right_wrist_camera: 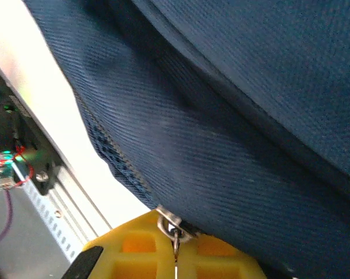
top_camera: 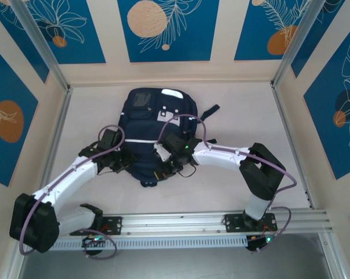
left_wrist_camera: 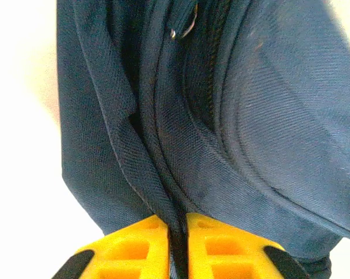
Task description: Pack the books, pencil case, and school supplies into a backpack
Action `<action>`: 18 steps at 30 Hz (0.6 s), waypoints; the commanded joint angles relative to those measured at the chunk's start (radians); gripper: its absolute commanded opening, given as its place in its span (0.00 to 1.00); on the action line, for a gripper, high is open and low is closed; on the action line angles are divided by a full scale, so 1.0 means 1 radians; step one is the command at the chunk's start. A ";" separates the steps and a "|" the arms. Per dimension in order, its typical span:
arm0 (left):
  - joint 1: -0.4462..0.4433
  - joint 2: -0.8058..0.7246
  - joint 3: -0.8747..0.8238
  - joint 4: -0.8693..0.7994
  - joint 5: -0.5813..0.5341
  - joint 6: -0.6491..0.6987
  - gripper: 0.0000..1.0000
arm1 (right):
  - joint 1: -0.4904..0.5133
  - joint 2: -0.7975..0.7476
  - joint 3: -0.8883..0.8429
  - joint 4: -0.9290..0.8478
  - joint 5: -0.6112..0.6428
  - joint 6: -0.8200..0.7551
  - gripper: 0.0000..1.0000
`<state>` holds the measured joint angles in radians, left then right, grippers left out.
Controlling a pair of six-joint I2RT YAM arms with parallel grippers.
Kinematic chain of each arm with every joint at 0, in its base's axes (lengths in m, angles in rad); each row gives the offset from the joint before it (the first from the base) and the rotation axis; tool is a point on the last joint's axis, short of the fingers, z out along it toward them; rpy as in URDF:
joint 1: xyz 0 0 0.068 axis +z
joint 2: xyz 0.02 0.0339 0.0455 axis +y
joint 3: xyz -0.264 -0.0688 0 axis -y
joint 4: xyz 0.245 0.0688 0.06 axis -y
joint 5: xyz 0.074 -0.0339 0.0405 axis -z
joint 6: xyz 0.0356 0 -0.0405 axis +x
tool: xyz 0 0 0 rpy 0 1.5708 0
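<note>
A: Bag pos?

B: Large navy blue fabric backpack [top_camera: 154,116] flat on pale counter [top_camera: 238,128], roughly centred. Long axis near-to-far: white-patch end toward back wall, other end toward arm bases.

A: Jaws vs bag?

B: Both at near end, bulk of bag stretching away beyond them. Left gripper [top_camera: 119,163] at near-left corner. Right gripper [top_camera: 166,165] on near edge, a bit right of centre.

A: Left jaws?

B: Pinched nearly together on a raised seam ridge [left_wrist_camera: 163,174] of the bag, dark piping running straight btwn the yellow fingers [left_wrist_camera: 134,247]. Farther up same seam line, a small metal ring [left_wrist_camera: 183,26], prob. a second zip pull, well apart from jaws.

A: Right jaws?

B: Clenched on small metal zip pull [right_wrist_camera: 172,225], ring caught btwn yellow tips. Zip teeth [right_wrist_camera: 114,157] leading off up-left from pull, along bag's edge.

A: Which arm for the zip, then?

B: Right, prob., being on the pull. Left looks placed to brace fabric at the corner. Travel likely along the zip line, so pull dir should follow that curve, not cut across it. Risk: fabric bunching if brace slips.

A: Contents?

B: Can't tell. Inside hidden by fabric; fill unknown. Opening up or closing up, no way to judge which.
</note>
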<state>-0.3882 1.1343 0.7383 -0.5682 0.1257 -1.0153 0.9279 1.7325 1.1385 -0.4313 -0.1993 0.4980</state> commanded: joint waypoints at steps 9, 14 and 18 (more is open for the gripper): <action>0.015 -0.106 0.001 -0.026 0.056 -0.096 0.59 | 0.003 0.156 0.173 0.048 -0.132 0.138 0.00; 0.009 -0.065 -0.066 0.048 0.120 -0.189 0.63 | 0.009 0.181 0.194 0.078 -0.140 0.168 0.00; -0.001 -0.021 -0.086 0.086 0.135 -0.229 0.61 | 0.020 0.195 0.205 0.073 -0.128 0.169 0.00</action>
<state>-0.3824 1.0954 0.6678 -0.5282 0.2184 -1.1793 0.9386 1.9099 1.3048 -0.4000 -0.3161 0.6510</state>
